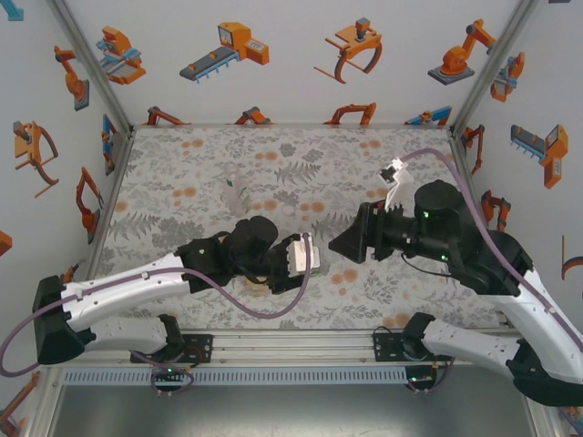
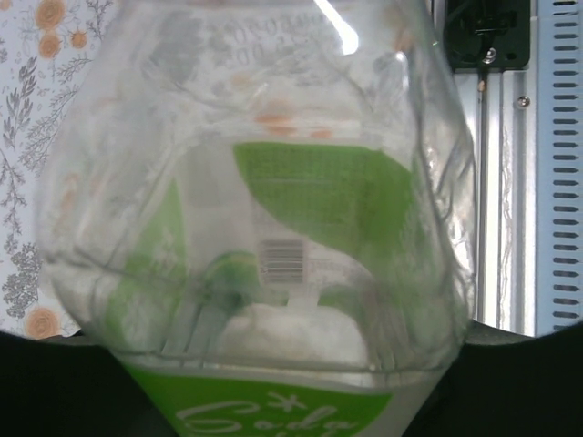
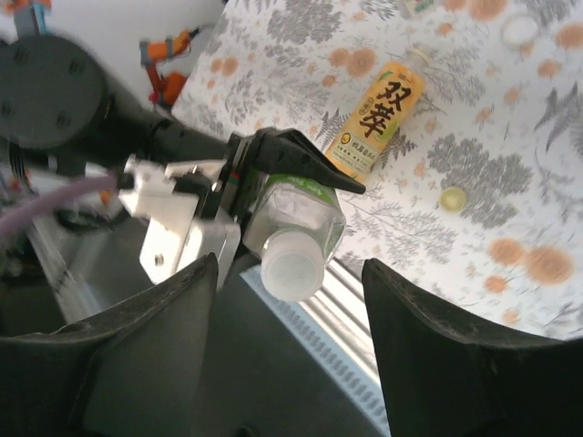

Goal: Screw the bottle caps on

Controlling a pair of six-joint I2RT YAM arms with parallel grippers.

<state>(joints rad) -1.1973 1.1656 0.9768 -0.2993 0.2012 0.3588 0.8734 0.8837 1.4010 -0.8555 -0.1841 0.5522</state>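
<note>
Left pincer (image 3: 278,196) clenched on clear bottle (image 3: 305,214) in the air above the bench (image 3: 273,64) | white cap (image 3: 291,264) on its mouth, long axis pointing at right pincer (image 3: 291,319) | right pincer released, fingers either side of cap, apart from it | right arm nearer for twisting | amber bottle (image 3: 373,118) lies beyond.

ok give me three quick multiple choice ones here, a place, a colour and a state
1. Where is the amber bottle? A standing by the back wall; B lying on the table; C in the right jaws.
2. What colour is the label on the bottle in the left gripper? A red; B green; C blue.
3. How do the jaws of the right gripper stand? A open; B shut on a cap; C shut on a bottle.
Answers: 1 B, it lies flat on its side; 2 B, green shows through clear plastic; 3 A, they are spread wide, gripping nothing.
</note>
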